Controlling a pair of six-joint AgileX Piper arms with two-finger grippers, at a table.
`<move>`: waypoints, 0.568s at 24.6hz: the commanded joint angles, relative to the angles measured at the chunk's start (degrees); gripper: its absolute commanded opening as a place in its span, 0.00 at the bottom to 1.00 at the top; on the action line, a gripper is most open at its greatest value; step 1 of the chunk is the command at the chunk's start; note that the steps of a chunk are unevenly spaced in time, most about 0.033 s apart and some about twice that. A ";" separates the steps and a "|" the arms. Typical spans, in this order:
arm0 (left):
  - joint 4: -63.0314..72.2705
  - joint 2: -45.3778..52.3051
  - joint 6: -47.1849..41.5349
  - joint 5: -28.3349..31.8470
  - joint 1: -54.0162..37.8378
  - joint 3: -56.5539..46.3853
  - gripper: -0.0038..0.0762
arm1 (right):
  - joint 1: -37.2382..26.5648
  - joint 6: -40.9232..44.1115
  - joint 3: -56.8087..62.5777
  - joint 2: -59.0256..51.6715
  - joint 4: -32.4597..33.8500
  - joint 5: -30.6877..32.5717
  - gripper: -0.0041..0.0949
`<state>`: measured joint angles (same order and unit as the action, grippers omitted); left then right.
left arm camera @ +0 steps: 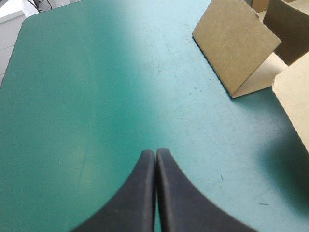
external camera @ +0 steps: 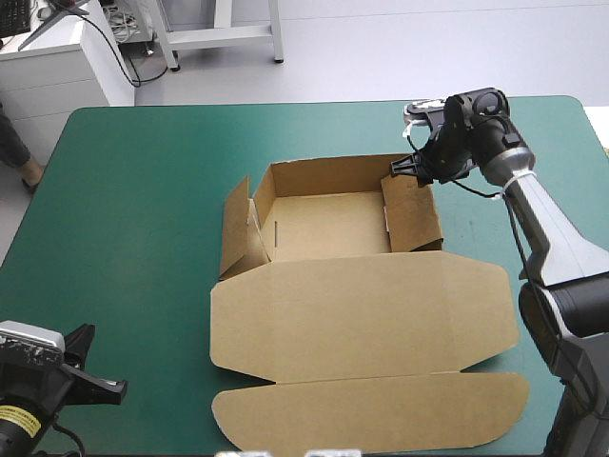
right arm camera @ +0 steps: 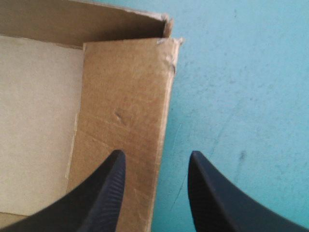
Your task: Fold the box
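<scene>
The brown box (external camera: pixel 333 224) lies mid-table as an open tray, its walls raised at the far side and its lid (external camera: pixel 362 319) flat toward the near edge. My right gripper (external camera: pixel 402 170) is at the tray's far right corner. In the right wrist view it (right arm camera: pixel 157 162) stands open astride the right wall (right arm camera: pixel 128 116), one finger on the inner side and the other over the teal-green cover. My left gripper (external camera: pixel 103 387) rests shut near the table's near left corner, away from the box. Its fingertips (left arm camera: pixel 155 154) meet over bare cover, with the box's left flap (left arm camera: pixel 236 46) ahead of it.
The left side wall (external camera: pixel 238 228) of the tray leans outward with a loose inner flap. A front flap (external camera: pixel 381 414) of the lid reaches close to the table's near edge. Bare teal-green cover (external camera: pixel 124 209) stretches left of the box.
</scene>
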<state>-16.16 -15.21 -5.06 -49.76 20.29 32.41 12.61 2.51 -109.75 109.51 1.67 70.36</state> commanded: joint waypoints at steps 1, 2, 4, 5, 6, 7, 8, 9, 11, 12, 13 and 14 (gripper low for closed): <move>-0.78 -1.08 -0.81 2.02 1.45 1.38 0.04 | -0.11 -0.73 -4.78 -4.75 -0.26 1.29 0.51; -0.78 -0.98 -0.81 1.39 1.45 1.38 0.04 | -0.01 -0.73 -4.97 -5.08 -0.60 1.29 0.51; -0.78 -0.97 -1.54 0.22 1.45 1.38 0.04 | -0.01 -0.90 -5.09 -6.37 -1.67 1.29 0.51; -0.78 -0.97 -2.49 -0.20 1.45 1.38 0.04 | -0.01 -1.15 -5.09 -7.14 -1.67 1.29 0.51; -0.78 -0.97 -3.30 -0.45 1.45 1.38 0.04 | -0.01 -1.57 -5.09 -7.79 -1.67 1.29 0.52; -0.78 -0.97 -3.43 -0.61 1.45 1.38 0.04 | -0.01 -2.10 -5.09 -8.51 -2.11 1.29 0.52; -0.78 -0.97 -3.43 -0.70 1.45 1.38 0.04 | -0.01 -2.87 -5.09 -9.18 -2.80 1.29 0.53; -0.78 -0.97 -3.43 -0.84 1.45 1.38 0.04 | -0.01 -3.64 -5.09 -9.95 -3.33 1.29 0.56; -0.78 -0.97 -3.94 -0.84 1.45 1.38 0.04 | -0.01 -4.37 -5.09 -10.84 -3.43 1.29 0.59; -0.78 -0.97 -3.93 -0.88 1.45 1.38 0.04 | -0.01 -4.61 -5.09 -11.69 -3.43 1.29 0.62; -0.78 -0.97 -3.93 -0.88 1.45 1.38 0.04 | -0.01 -4.75 -5.09 -12.40 -3.43 1.29 0.64; -0.78 -0.97 -3.93 -0.88 1.45 1.38 0.04 | -0.01 -4.75 -5.09 -12.72 -3.43 1.29 0.64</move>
<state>-16.22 -15.21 -8.32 -53.72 21.38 32.41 12.67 -1.45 -113.13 100.63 -1.91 71.37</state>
